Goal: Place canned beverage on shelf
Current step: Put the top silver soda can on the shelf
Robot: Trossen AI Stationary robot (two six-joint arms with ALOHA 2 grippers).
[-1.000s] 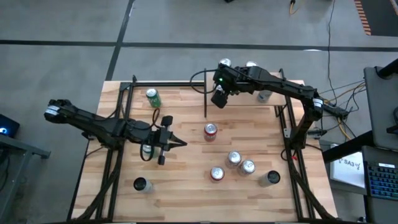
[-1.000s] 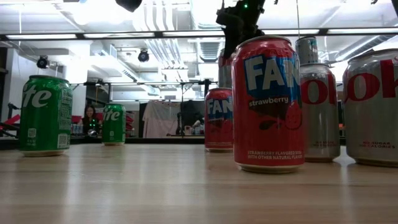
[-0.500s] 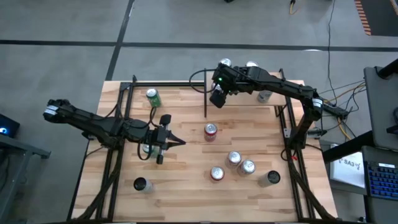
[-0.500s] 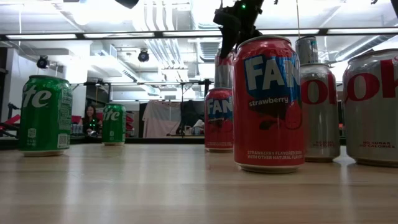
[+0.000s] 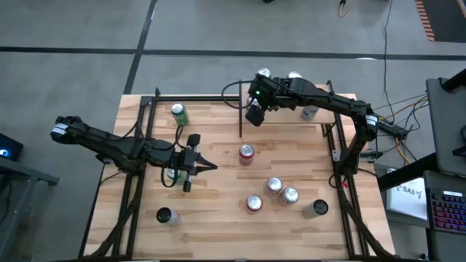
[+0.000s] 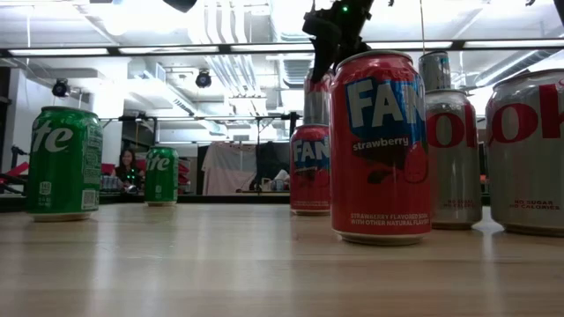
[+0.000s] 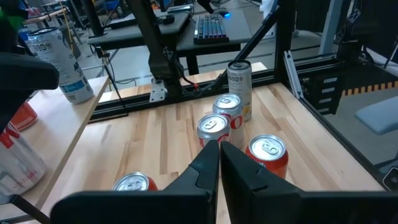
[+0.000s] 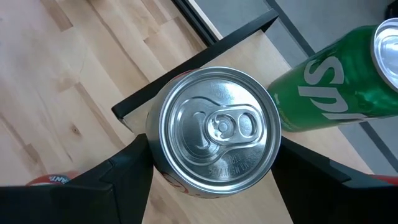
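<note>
Cans placed around the lone can at the table's middle

Taking the middle can as landmark: toward the near edge and rightward sit a pair of cans touching each other, a single can just left of them, and another can farther right. Far left of the landmark, one can stands toward the far edge and one near the front edge. Behind the landmark, at the far edge (over the shelf), the right gripper hangs; the left gripper lies just left of the landmark.
</note>
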